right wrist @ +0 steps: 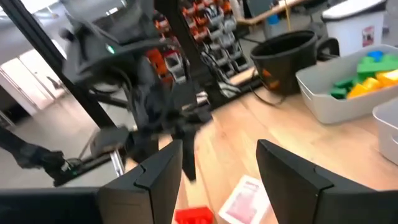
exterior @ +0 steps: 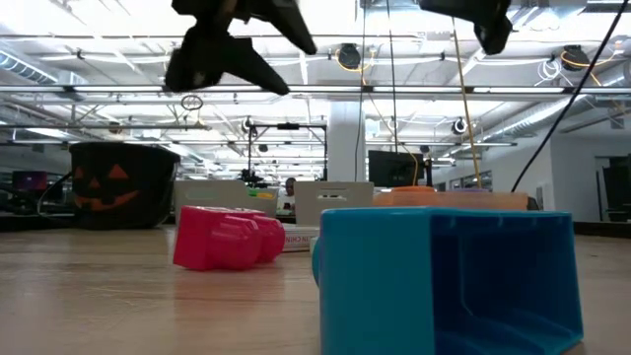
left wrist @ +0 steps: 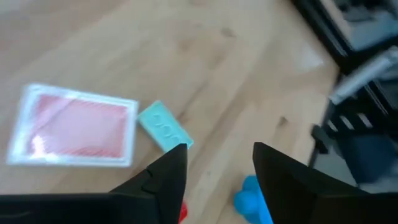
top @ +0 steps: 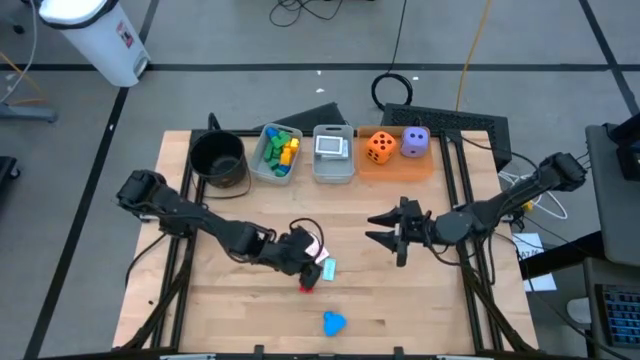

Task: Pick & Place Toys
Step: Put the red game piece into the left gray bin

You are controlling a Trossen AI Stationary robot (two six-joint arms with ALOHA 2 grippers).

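Observation:
A red-backed playing card [left wrist: 74,130], a teal block [left wrist: 165,126], a red block [top: 308,285] and a blue block [top: 333,322] lie flat on the wooden table near its front middle. My left gripper [left wrist: 217,149] hangs open above them, slanting down, with nothing between its fingers. In the high view it [top: 303,258] stands right over the card and the teal block. My right gripper [top: 375,229] is open and empty, raised and pointing level toward the table's left, with the card [right wrist: 245,199] and the red block [right wrist: 196,216] beyond its fingertips.
Along the far edge stand a black pot [top: 218,160], a clear bin of coloured blocks [top: 277,150], a clear bin with cards [top: 333,152], and an orange tray [top: 395,165] with an orange die [top: 380,146] and a purple die [top: 415,141]. Bare wood lies between the arms.

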